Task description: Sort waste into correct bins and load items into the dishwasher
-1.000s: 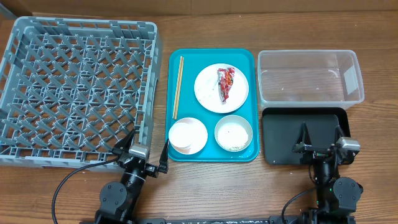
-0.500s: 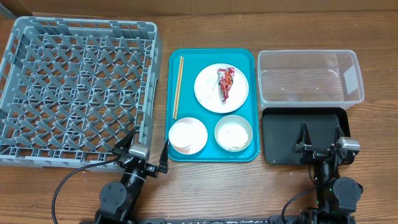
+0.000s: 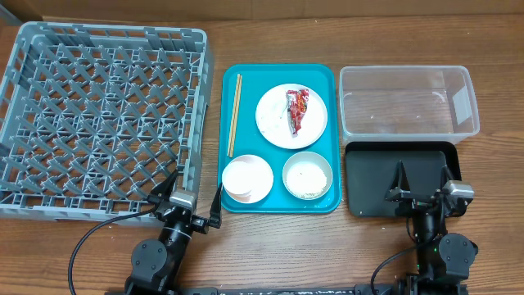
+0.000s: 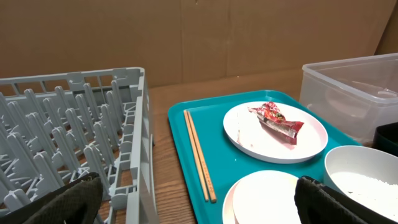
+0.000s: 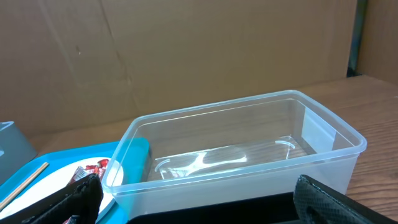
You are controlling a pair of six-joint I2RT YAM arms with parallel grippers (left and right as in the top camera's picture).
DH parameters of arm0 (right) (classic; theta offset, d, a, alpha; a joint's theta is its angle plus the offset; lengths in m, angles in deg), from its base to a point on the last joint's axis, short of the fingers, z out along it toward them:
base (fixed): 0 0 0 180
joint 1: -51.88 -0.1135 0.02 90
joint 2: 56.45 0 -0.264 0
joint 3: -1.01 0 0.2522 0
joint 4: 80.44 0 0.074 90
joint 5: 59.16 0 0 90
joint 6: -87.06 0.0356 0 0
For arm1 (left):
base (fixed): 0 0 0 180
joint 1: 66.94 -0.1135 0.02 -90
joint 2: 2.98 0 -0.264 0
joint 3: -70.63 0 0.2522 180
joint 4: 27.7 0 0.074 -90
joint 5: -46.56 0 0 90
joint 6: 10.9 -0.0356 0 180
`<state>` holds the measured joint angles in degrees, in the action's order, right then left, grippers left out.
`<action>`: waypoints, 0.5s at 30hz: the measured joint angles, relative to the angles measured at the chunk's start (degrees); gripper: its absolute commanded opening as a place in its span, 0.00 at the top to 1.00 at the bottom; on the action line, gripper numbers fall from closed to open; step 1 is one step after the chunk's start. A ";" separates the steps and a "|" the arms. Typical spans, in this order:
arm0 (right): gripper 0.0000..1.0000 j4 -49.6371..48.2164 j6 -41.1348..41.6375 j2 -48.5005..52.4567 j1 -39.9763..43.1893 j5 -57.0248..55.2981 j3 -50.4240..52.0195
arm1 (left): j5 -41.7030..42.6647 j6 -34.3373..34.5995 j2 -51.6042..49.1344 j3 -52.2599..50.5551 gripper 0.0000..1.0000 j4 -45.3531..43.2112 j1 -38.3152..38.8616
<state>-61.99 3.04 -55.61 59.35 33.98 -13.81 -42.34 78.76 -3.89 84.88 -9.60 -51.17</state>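
Red wrapper [image 3: 296,110] lies on the plate [image 3: 274,111] in the teal tray [image 3: 250,146]; left gripper [image 3: 190,192] and right gripper [image 3: 423,179] both spread wide, grasping nothing

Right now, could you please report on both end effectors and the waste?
Left end effector open, empty. Right end effector open, empty, over the black tray. Red wrapper on white plate, untouched. Nothing blocking.

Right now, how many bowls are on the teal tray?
2. The small white bowl sits at the teal tray's near-left corner; the other white bowl at its near-right. None looks hidden.
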 measured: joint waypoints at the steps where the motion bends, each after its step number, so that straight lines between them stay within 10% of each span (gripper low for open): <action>1: 0.00 0.02 -0.02 0.00 0.00 0.02 0.00 | 0.00 0.02 0.00 0.00 0.00 0.00 0.00; 15: 0.00 -0.85 2.34 0.00 0.00 7.98 0.00 | 1.46 0.02 0.00 0.00 0.00 -1.73 0.00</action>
<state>-62.84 5.38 -55.61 59.35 41.96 -13.81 -40.87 78.79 -3.89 84.88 -11.33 -51.17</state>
